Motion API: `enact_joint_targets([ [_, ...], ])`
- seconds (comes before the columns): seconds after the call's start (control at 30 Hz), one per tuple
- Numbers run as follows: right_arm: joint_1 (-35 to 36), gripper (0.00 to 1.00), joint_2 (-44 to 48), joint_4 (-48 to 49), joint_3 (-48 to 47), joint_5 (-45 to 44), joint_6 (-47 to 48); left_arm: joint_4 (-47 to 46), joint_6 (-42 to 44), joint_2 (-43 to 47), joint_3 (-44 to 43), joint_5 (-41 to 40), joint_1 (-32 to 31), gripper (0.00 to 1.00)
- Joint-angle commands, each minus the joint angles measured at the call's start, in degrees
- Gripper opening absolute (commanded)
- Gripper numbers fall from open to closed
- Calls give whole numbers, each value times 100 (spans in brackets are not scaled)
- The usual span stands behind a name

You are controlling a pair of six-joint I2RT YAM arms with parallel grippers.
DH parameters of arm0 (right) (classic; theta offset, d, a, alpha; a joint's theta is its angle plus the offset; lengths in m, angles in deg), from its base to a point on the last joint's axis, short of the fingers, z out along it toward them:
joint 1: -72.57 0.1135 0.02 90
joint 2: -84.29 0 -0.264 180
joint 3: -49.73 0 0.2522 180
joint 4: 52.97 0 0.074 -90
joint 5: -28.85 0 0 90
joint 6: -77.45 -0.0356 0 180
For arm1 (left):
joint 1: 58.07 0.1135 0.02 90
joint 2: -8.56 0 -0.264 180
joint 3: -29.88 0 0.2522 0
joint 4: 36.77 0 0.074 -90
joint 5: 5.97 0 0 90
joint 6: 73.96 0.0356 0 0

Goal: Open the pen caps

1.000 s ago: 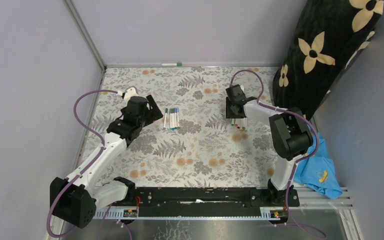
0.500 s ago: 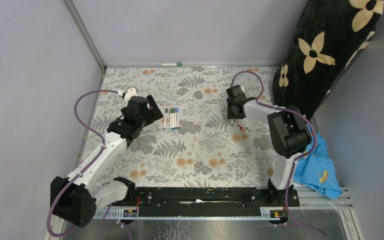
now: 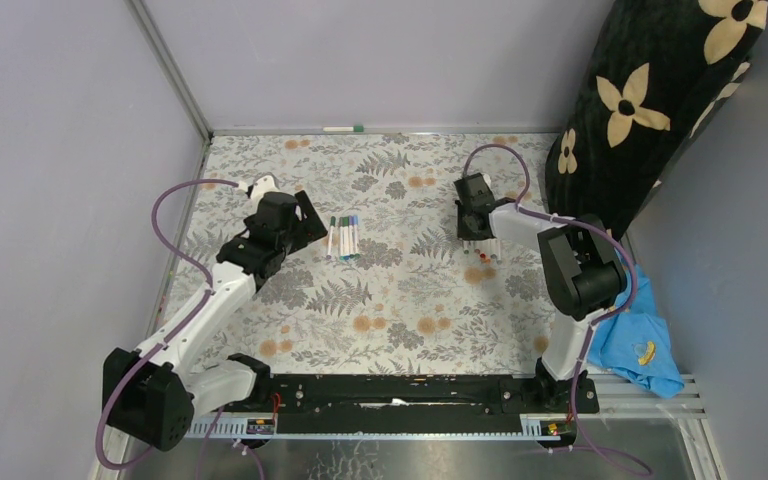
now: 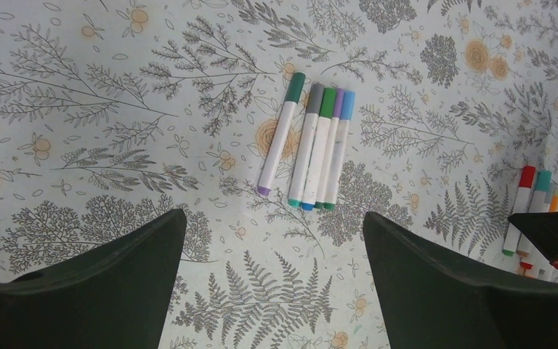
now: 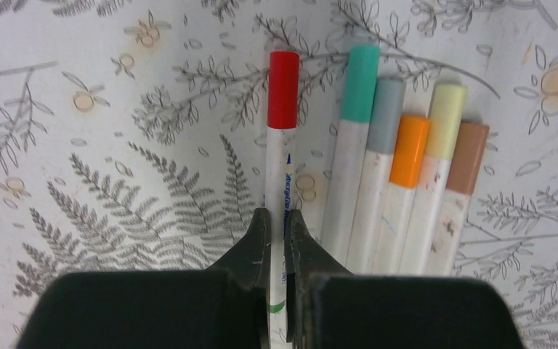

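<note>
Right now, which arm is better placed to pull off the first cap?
Right. The right claw is shut on the red-capped pen; the left claw hangs open, short of the other pens.

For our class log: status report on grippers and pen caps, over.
Right gripper shut on red-capped pen. Left gripper open, empty. Red cap on. Neighbouring pens close alongside.

Blue cloth (image 3: 660, 372), black flowered bag (image 3: 680, 60)

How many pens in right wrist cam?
6, lying side by side: red-capped pen gripped between the right fingers; then rightward teal cap, grey cap, orange cap, pale-green cap, brown cap. Others may be hidden.
</note>
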Motion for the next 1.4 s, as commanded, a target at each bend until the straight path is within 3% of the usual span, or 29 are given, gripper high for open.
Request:
enact_joint_targets([
  [0.0, -21, 0, 549, -214, 294, 355, 230, -283, -53, -149, -158, 318, -16, 99],
  [0.2, 86, 0, 1352, -222, 369, 1360, 536, -559, -135, -742, -520, 1423, -16, 98],
  [0.4, 239, 0, 1927, -544, 287, 2048, 627, -1181, -426, -1648, -851, 3111, -15, 99],
  [0.57, 509, 0, 2233, -663, 270, 2461, 569, -1869, -885, -2197, -983, 3858, -41, 98],
  [0.8, 1028, 0, 2216, -520, 164, 2545, 316, -2183, -1297, -2689, -1265, 4211, -251, 93],
  [0.93, 1317, 0, 2053, -426, 32, 2514, 208, -2335, -1568, -2854, -1274, 4330, -329, 81],
  [1.17, 1653, 0, 1802, -331, -292, 2391, 29, -2329, -1805, -3110, -1356, 4410, -377, 74],
  [1.37, 1773, 0, 1605, -310, -482, 2364, -22, -2636, -2080, -3233, -1366, 4457, -372, 60],
])
